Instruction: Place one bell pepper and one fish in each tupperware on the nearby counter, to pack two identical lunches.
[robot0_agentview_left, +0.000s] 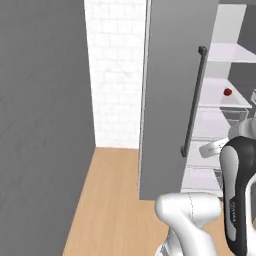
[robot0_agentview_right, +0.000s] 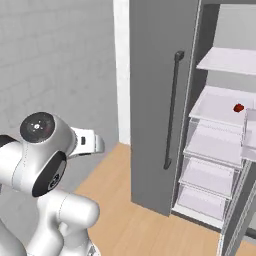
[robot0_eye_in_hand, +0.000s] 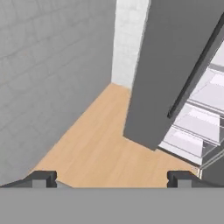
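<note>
The gripper (robot0_eye_in_hand: 111, 177) is spread wide with nothing between its fingers, pointing down over the wooden floor (robot0_eye_in_hand: 100, 148) with a grey wall (robot0_eye_in_hand: 43, 74) to one side. Ahead of it and off to the right stands an open fridge, its grey door (robot0_agentview_right: 155, 100) with a long dark handle (robot0_agentview_right: 171, 110) shut and its other door, to the right, swung open. Well beyond the gripper, a bell pepper (robot0_agentview_right: 238, 107) sits on a white fridge shelf (robot0_agentview_right: 215, 107) at mid height, near the shelf's far right end.
</note>
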